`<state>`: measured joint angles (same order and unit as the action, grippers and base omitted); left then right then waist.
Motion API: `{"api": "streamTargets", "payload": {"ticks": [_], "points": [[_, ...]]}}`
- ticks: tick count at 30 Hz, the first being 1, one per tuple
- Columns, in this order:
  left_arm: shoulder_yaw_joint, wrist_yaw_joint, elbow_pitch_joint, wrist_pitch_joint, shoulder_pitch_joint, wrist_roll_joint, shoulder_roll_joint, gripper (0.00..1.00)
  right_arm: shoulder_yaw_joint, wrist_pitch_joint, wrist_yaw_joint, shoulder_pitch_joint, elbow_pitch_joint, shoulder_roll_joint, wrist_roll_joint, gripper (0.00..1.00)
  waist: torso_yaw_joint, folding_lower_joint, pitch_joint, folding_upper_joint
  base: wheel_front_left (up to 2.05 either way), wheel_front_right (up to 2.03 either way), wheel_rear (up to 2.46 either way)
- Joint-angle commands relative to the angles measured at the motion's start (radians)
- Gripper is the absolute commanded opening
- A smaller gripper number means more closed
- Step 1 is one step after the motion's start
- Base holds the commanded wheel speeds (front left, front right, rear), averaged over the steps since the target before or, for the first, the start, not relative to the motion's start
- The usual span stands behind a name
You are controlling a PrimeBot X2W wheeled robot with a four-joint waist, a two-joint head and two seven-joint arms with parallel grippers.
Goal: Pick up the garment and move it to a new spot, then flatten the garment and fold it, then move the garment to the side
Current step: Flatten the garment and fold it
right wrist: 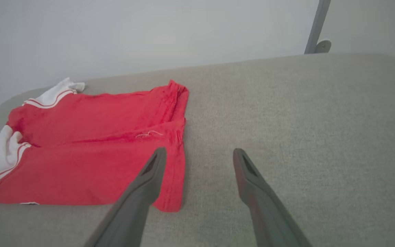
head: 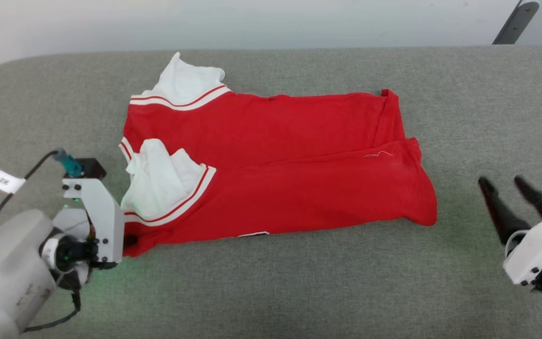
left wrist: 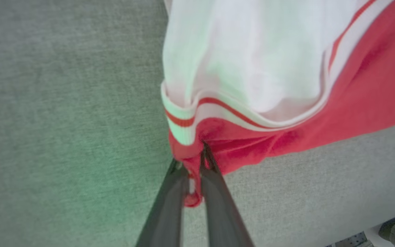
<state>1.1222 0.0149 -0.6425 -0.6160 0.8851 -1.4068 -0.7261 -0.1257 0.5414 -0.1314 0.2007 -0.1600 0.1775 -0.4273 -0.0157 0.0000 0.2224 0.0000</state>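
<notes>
The garment (head: pixel 275 165) lies on the bench (head: pixel 299 282) flattened and folded lengthwise; the left claw (left wrist: pixel 192 161) pinches its near red corner, the right claw (head: pixel 501 180) hangs open, well apart, so probably more folding and the move aside remain.

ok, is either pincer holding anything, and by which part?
Left pincer is shut on the garment, pinching its red corner just below the striped white sleeve. Right pincer is open and holds nothing, off the garment's other end.
</notes>
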Motion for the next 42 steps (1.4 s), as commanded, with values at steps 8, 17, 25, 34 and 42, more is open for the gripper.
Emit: {"api": "streamTargets", "payload": {"ticks": [8, 17, 25, 34, 42], "points": [[0.016, -0.058, -0.062, 0.009, 0.009, 0.014, 0.071, 0.00, 0.045, 0.177, 0.001, 0.031, 0.059, 0.011, -0.011, 1.00, 0.031, 0.0000, 0.033, 0.0000, 0.00, 0.00, 0.00], [0.014, -0.093, -0.108, 0.028, 0.045, 0.026, 0.113, 0.00, 0.081, 0.242, 0.002, 0.182, 0.283, 0.013, 0.048, 1.00, 0.067, 0.0000, 0.076, 0.0000, 0.00, 0.00, 0.00], [0.012, -0.111, -0.142, 0.040, 0.052, 0.026, 0.130, 0.00, 0.141, 0.273, 0.001, 0.245, 0.470, 0.013, 0.042, 0.00, 0.081, 0.0000, 0.091, 0.0000, 0.00, 0.00, 0.00], [0.007, -0.123, -0.149, 0.047, 0.059, 0.027, 0.110, 0.00, 0.140, 0.263, 0.002, 0.278, 0.495, 0.056, 0.018, 0.00, 0.081, 0.0000, 0.079, 0.0000, 0.00, 0.00, 0.00], [0.005, -0.108, -0.088, 0.010, 0.063, 0.027, 0.035, 0.00, 0.128, 0.307, 0.002, 0.251, 0.409, 0.100, -0.004, 0.00, 0.079, 0.0000, 0.054, 0.0000, 0.00, 0.00, 0.00]]}}
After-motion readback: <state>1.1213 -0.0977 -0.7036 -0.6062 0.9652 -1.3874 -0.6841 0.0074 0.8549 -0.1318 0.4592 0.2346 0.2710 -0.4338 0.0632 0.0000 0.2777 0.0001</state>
